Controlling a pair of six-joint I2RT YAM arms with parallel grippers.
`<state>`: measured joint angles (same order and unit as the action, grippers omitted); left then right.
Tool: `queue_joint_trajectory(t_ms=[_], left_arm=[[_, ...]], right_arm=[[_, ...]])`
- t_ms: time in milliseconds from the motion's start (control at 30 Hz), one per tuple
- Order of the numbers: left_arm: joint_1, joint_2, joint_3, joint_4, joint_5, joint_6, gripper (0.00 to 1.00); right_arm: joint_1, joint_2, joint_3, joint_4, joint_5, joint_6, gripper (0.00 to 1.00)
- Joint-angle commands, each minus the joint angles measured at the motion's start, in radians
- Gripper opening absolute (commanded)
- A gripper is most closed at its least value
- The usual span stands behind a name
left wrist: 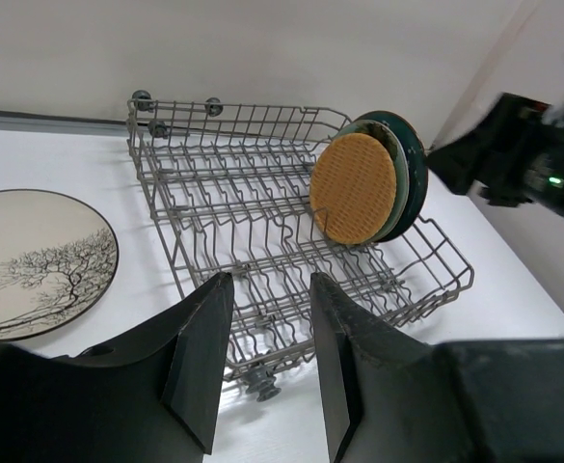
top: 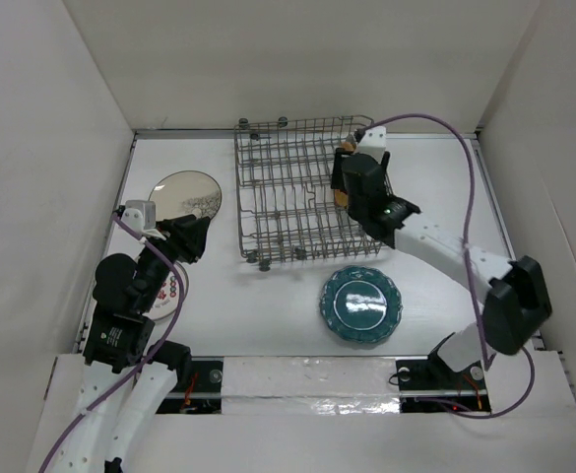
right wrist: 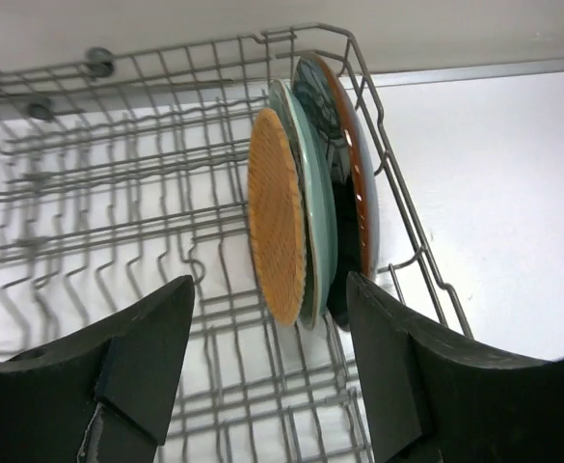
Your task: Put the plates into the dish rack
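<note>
At the lower left of the top view, the left claw point(top: 189, 238) hangs over the table point(top: 268, 315) with its fingers partly open and nothing between them; its own camera shows the same modest gap point(left wrist: 267, 357). Partly hidden under that arm lies a white plate with red marks point(top: 172, 292), flat on the table. Just above it, toward the upper left, the cream plate with a tree drawing point(top: 187, 195) also lies flat, beside the left end of the dish rack point(top: 288, 187).

The rack fills the upper middle of the frame. Three plates stand on edge at its right end, close together: an orange woven-look plate point(right wrist: 275, 227) in front, a pale mint one point(right wrist: 318, 222) behind it, and a dark teal one point(left wrist: 415, 174) nearest the end wall.

Below the rack, right of centre, the scalloped teal plate point(top: 360, 305) lies flat on the table.

The right claw point(top: 345, 172) is over the rack's right end, fingers spread wide and gripping nothing, just beside the standing plates.
</note>
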<state>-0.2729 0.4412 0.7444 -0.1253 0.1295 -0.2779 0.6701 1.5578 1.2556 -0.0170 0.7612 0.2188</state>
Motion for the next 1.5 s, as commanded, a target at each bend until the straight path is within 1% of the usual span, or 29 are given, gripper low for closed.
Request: queue_joint_trajectory(t_ms=[0, 33, 67, 100, 133, 167, 200, 233, 267, 300, 333, 367, 400, 433, 467, 500, 533, 633, 733, 800, 833, 1167, 1400, 1467], left_arm=[[0.004, -0.001, 0.015, 0.032, -0.002, 0.006, 0.35], [0.004, -0.002, 0.016, 0.033, 0.002, 0.008, 0.35], [0.004, -0.005, 0.015, 0.033, 0.002, 0.006, 0.35], [0.004, -0.007, 0.013, 0.035, 0.002, 0.008, 0.35], [0.004, -0.01, 0.015, 0.035, 0.005, 0.008, 0.35], [0.004, -0.012, 0.015, 0.035, 0.007, 0.006, 0.35], [0.004, -0.016, 0.015, 0.036, 0.015, 0.006, 0.35], [0.004, -0.018, 0.015, 0.036, 0.015, 0.008, 0.35], [0.004, -0.021, 0.013, 0.039, 0.015, 0.008, 0.35], [0.004, -0.024, 0.013, 0.039, 0.015, 0.006, 0.35], [0.004, -0.028, 0.013, 0.039, 0.022, 0.005, 0.35], [0.004, -0.027, 0.013, 0.042, 0.027, 0.005, 0.35], [0.004, -0.03, 0.013, 0.042, 0.032, 0.005, 0.35], [0.004, -0.033, 0.013, 0.042, 0.032, 0.005, 0.35], [0.004, -0.033, 0.012, 0.042, 0.03, 0.003, 0.35], [0.004, -0.035, 0.013, 0.042, 0.03, 0.005, 0.35], [0.004, -0.036, 0.013, 0.042, 0.032, 0.005, 0.35], [0.004, -0.048, 0.013, 0.041, 0.029, 0.003, 0.35], [0.004, -0.055, 0.013, 0.042, 0.028, 0.005, 0.35], [0.004, -0.056, 0.012, 0.044, 0.035, 0.005, 0.35], [0.004, -0.059, 0.012, 0.042, 0.035, 0.005, 0.35], [0.004, -0.065, 0.012, 0.044, 0.036, 0.003, 0.35], [0.004, -0.056, 0.01, 0.046, 0.041, 0.002, 0.35], [0.004, -0.053, 0.01, 0.047, 0.041, 0.002, 0.35]], right_arm=[[0.019, -0.182, -0.115, 0.026, -0.085, 0.045, 0.7], [0.019, -0.227, -0.158, 0.031, -0.121, 0.059, 0.63], [0.019, -0.273, -0.204, 0.032, -0.14, 0.092, 0.54], [0.019, -0.321, -0.297, 0.025, -0.16, 0.117, 0.4], [-0.007, -0.412, -0.345, 0.02, -0.196, 0.179, 0.08], [-0.021, -0.456, -0.392, -0.035, -0.218, 0.213, 0.0], [-0.058, -0.538, -0.483, -0.059, -0.276, 0.273, 0.0], [-0.081, -0.577, -0.53, -0.083, -0.305, 0.274, 0.0], [-0.105, -0.614, -0.576, -0.125, -0.334, 0.324, 0.0], [-0.133, -0.651, -0.622, -0.144, -0.368, 0.341, 0.0], [-0.165, -0.71, -0.7, -0.161, -0.441, 0.362, 0.0], [-0.232, -0.738, -0.732, -0.202, -0.48, 0.399, 0.0], [-0.262, -0.76, -0.76, -0.221, -0.518, 0.419, 0.03], [-0.286, -0.783, -0.806, -0.233, -0.596, 0.441, 0.26], [-0.305, -0.821, -0.823, -0.235, -0.638, 0.48, 0.42], [-0.317, -0.835, -0.837, -0.241, -0.666, 0.505, 0.54], [-0.317, -0.841, -0.846, -0.25, -0.689, 0.531, 0.71], [-0.337, -0.828, -0.86, -0.311, -0.697, 0.564, 0.88], [-0.368, -0.786, -0.878, -0.313, -0.772, 0.564, 0.9], [-0.382, -0.757, -0.88, -0.285, -0.822, 0.539, 0.9], [-0.4, -0.722, -0.872, -0.285, -0.853, 0.528, 0.9], [-0.402, -0.49, -0.848, -0.184, -0.921, 0.459, 0.93], [-0.255, -0.44, -0.863, -0.175, -0.98, 0.484, 0.86], [-0.183, -0.421, -0.868, -0.158, -0.988, 0.514, 0.83]])
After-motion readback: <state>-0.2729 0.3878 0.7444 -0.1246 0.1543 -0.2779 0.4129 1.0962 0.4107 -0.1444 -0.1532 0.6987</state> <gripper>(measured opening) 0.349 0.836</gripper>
